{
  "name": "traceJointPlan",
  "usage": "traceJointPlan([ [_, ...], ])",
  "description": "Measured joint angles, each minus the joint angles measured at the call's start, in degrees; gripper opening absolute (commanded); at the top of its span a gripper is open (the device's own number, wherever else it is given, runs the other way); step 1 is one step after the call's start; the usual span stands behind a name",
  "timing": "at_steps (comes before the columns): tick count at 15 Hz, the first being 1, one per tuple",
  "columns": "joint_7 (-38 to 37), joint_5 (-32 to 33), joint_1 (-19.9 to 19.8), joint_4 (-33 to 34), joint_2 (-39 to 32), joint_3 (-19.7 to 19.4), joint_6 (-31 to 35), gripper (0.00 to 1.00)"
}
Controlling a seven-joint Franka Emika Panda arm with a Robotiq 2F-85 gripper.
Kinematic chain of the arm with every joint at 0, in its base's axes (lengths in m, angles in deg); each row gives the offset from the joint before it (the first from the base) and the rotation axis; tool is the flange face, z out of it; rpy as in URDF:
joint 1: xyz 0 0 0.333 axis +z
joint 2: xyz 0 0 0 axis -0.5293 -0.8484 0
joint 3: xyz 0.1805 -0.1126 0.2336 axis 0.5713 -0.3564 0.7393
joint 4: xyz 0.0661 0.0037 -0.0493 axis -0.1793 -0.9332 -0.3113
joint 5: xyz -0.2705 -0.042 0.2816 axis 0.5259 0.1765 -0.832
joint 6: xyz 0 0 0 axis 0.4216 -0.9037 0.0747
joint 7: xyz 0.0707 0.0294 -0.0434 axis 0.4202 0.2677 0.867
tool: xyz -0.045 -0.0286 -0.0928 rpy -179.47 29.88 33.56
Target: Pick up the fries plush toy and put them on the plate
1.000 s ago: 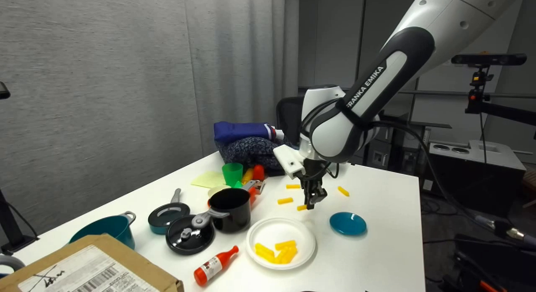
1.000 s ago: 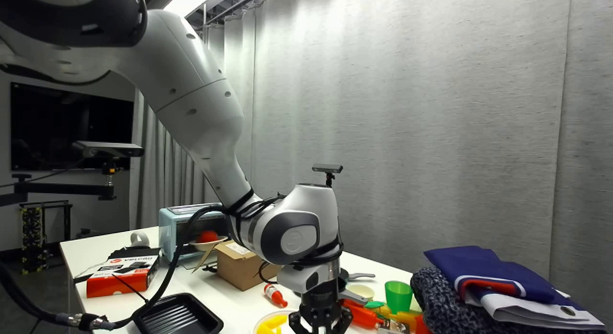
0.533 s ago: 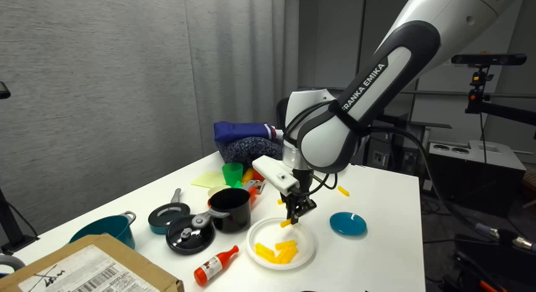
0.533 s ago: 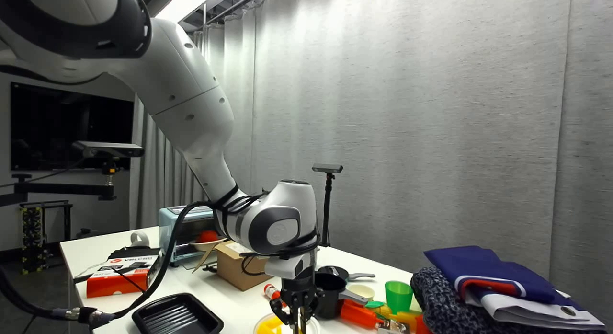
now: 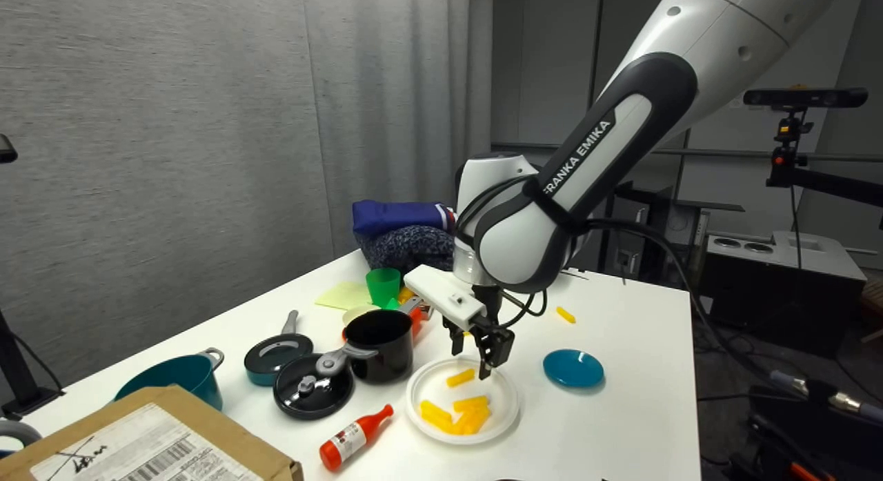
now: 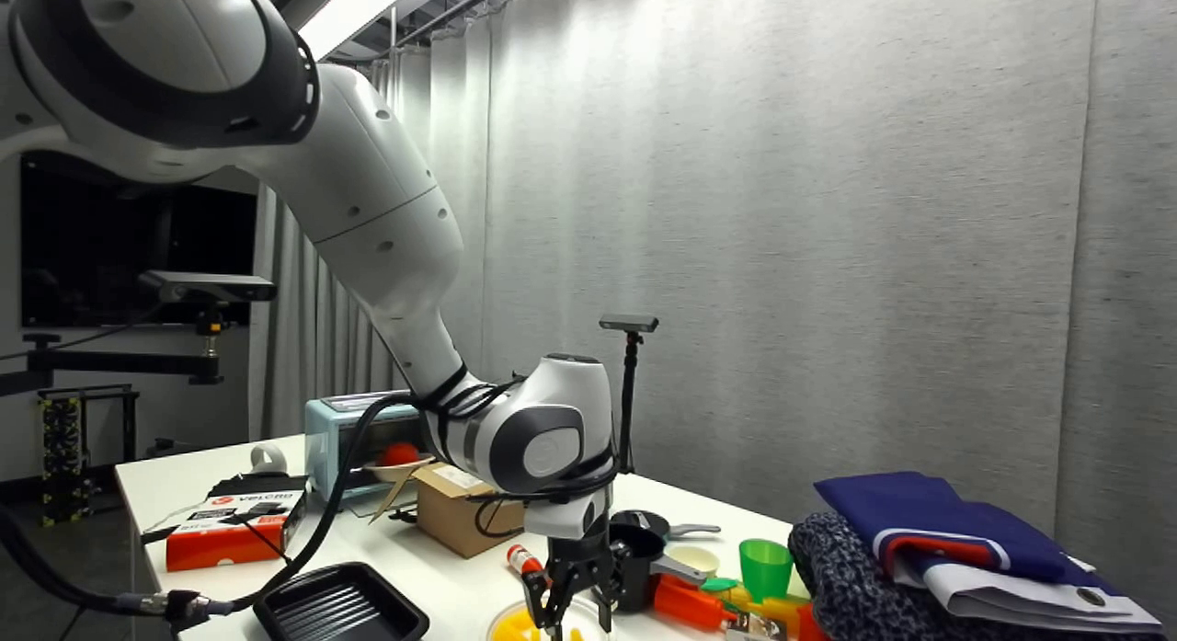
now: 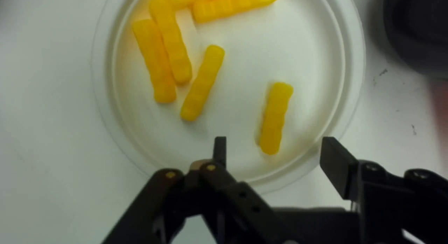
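Inside the white plate (image 5: 431, 384) lie several fries of the fries plush toy, seen close in the wrist view. One fry (image 7: 275, 118) lies apart from the grouped fries (image 7: 202, 83), near the plate's edge. My gripper (image 7: 273, 159) stands open above that side of the plate, its fingers apart on either side of this single fry and touching nothing that I can see. In an exterior view the gripper (image 5: 471, 360) hovers just over the plate's far rim. A loose fry (image 5: 566, 315) lies on the table beyond, and another fry (image 5: 467, 333) is partly hidden behind the gripper.
A black pot (image 5: 379, 346) stands close beside the plate, with a pot lid (image 5: 314, 388) by it. The teal dish (image 5: 573, 368) is on the plate's other side. A red bottle (image 5: 355, 437) and a cardboard box (image 5: 152, 443) lie nearer the camera.
My gripper has carried a fry from the table over to the plate and opened. That fry now lies on the plate, apart from the jaws.
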Motion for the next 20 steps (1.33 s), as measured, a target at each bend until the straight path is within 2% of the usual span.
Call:
traceJointPlan([
  [13, 0.0, -0.4, -2.9, 5.7, -2.3, -6.7, -0.3, 1.0],
  [20, 8.2, -6.4, -8.1, 14.7, -7.9, -3.3, -9.3, 1.0],
])
